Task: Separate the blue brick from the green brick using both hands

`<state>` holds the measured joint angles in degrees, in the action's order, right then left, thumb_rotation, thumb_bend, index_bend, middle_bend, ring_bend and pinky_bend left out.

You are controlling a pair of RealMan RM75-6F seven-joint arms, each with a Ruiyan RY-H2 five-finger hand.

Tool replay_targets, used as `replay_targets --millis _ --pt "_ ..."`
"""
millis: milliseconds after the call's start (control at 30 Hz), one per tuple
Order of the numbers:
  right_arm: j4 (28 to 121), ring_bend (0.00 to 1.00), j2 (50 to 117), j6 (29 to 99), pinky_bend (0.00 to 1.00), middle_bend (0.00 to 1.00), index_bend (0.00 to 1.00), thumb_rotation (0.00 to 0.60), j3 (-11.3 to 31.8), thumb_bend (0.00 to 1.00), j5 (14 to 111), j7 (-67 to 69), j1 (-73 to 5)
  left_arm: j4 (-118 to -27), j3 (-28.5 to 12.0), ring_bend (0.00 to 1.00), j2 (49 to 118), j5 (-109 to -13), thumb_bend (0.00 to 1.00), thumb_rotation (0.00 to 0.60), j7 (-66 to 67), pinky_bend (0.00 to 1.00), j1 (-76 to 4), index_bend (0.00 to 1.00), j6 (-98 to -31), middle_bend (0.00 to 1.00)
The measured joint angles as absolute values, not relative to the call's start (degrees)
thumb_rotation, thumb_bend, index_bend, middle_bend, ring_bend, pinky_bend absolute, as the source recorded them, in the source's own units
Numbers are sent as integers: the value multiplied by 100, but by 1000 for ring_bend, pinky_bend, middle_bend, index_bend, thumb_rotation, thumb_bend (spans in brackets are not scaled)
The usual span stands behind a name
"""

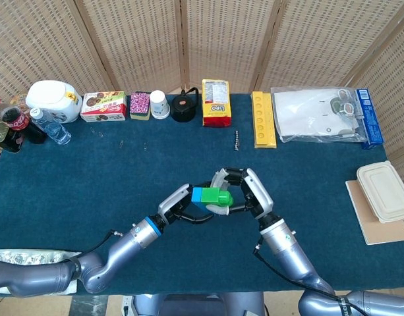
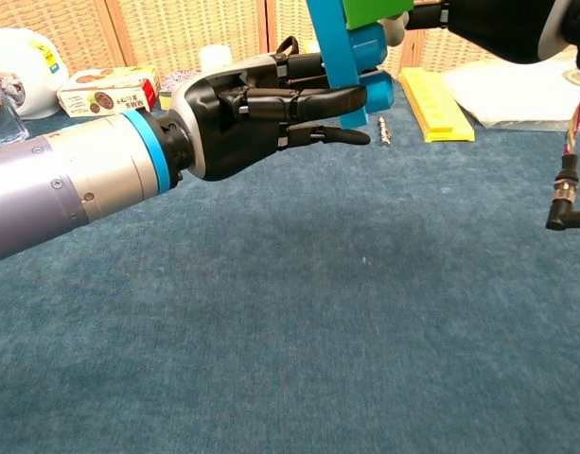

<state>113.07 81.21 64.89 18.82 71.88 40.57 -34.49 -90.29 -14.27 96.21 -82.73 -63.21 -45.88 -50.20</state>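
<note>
The blue brick (image 1: 202, 195) and green brick (image 1: 221, 196) are joined and held above the middle of the table. My right hand (image 1: 246, 191) grips the green brick from the right. In the chest view the blue brick (image 2: 338, 47) hangs down from the green brick (image 2: 373, 8) at the top edge, with my right hand (image 2: 498, 24) mostly cut off. My left hand (image 1: 179, 206) has reached the blue brick from the left. Its fingers (image 2: 313, 97) are still stretched out and lie across the blue brick's face, not closed around it.
Along the table's far edge stand bottles (image 1: 17, 123), a white jug (image 1: 54, 100), snack boxes (image 1: 103, 106), a cup (image 1: 159, 104), a yellow packet (image 1: 215, 102), a yellow tray (image 1: 263, 118) and a plastic bag (image 1: 317, 113). A screw (image 1: 236, 140) lies behind the hands. A lidded container (image 1: 385, 189) sits at the right.
</note>
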Motion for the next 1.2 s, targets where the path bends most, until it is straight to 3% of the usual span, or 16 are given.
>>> replay_targets --millis 367,600,1200 --pt "11320 697 8101 6372 643 670 743 600 1917 107 7188 4180 -3419 -8993 -1464 252 9728 -8093 415 600 -6196 258 -4623 556 -5061 413" --pt "11399 701 8022 6267 648 673 747 600 1934 107 7175 4370 -3364 -8993 -1540 340 9709 -7995 407 600 -6259 301 -4602 682 -5117 515" --pt "11602 703 7859 6011 650 674 750 600 2014 107 7135 4858 -3296 -9029 -1630 368 9586 -7971 410 600 -6644 301 -4526 731 -5203 555"
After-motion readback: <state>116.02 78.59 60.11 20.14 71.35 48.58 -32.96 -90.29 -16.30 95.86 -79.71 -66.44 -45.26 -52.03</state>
